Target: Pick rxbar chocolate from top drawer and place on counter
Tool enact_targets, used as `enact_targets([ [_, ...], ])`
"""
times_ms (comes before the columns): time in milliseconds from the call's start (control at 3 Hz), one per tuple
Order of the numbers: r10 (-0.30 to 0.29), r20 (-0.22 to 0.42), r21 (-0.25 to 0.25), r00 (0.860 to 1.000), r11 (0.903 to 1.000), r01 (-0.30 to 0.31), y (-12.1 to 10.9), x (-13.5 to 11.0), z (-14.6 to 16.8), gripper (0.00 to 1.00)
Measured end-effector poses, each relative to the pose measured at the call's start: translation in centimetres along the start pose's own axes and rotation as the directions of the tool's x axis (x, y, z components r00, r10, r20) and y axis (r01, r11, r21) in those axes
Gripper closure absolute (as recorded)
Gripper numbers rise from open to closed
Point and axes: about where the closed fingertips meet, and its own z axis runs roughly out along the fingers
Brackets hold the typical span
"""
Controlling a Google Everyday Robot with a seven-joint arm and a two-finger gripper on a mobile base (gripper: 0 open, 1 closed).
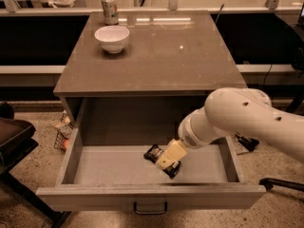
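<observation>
Closest is the flat front of the top drawer [95, 198], with a small dark handle [150, 207] in the middle. The drawer is pulled out wide. Inside it, on the grey floor, lies the rxbar chocolate [152, 153], a small black bar turned at a slant, a little right of the middle. It is the only thing that shows in the drawer.

The gripper [168, 156] is down in the drawer, right on top of the bar, and it hides the bar's middle. Only the two black ends stick out. I cannot tell if the gripper is gripping the bar or is loose. The big white arm [247, 120] comes in from the right, over the drawer's side.

Behind the drawer is the counter [156, 56], smooth and shiny. A white bowl [112, 38] stands on its far left part. Just behind the bowl, at the back edge, stands a drinks can [109, 8]. The bowl and the can are well apart from the bar
</observation>
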Motion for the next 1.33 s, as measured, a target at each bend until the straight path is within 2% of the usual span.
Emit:
enact_targets([
  [333,0.036,0.021,-0.018,0.999,0.9992,-0.035,0.8,0.2,3.3,0.00],
  [667,0.047,0.038,-0.012,0.998,0.9989,-0.046,1.4,0.2,6.1,0.00],
  [1000,0.031,0.046,0.014,0.998,0.9994,-0.031,1.5,0.0,8.3,0.00],
  [1333,-0.020,0.016,0.051,1.000,0.9985,0.019,1.5,0.4,10.4,0.00],
])
